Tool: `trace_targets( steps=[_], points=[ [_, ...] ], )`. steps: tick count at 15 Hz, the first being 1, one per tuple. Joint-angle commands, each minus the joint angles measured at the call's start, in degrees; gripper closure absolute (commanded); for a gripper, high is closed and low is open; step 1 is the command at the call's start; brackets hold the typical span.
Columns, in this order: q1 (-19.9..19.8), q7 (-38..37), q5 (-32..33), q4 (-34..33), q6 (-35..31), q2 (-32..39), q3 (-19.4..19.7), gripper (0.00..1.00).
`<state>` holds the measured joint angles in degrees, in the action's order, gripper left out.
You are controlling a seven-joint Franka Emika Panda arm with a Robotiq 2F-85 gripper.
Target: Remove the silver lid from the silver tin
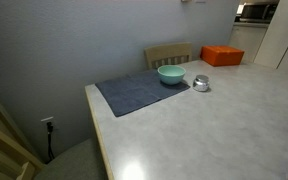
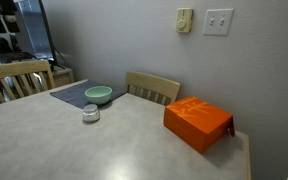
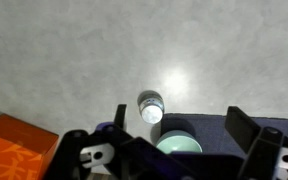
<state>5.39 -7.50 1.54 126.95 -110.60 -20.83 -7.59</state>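
Note:
The silver tin (image 1: 201, 87) stands on the pale table beside the teal bowl, with the silver lid (image 1: 200, 81) sitting on top of it. The tin also shows in an exterior view (image 2: 91, 115) and in the wrist view (image 3: 149, 101), where the lid (image 3: 152, 114) shines brightly. My gripper (image 3: 182, 125) is open and empty, well above the table. The tin lies just inside the left finger, and the bowl is below the jaws. The arm shows in only one exterior view.
A teal bowl (image 1: 171, 74) sits on a blue-grey mat (image 1: 129, 92) next to the tin. An orange box (image 1: 222, 56) lies at the table's far end. A wooden chair (image 1: 169, 53) stands behind the table by the wall.

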Motion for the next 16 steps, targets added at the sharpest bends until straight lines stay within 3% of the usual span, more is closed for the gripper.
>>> trace_targets(
  steps=[1, 7, 13, 16],
  points=[
    [0.0, 0.7, 0.0, -0.5, -0.7, 1.2, 0.3, 0.0],
    [-0.4, 0.4, -0.1, -0.6, -6.2, 3.0, 1.1, 0.0],
    [-0.6, 2.2, -1.8, -2.8, -14.6, 11.9, 2.7, 0.0],
    [-0.7, 2.2, -1.9, -5.4, -14.7, 18.3, 3.1, 0.0]
  ],
)
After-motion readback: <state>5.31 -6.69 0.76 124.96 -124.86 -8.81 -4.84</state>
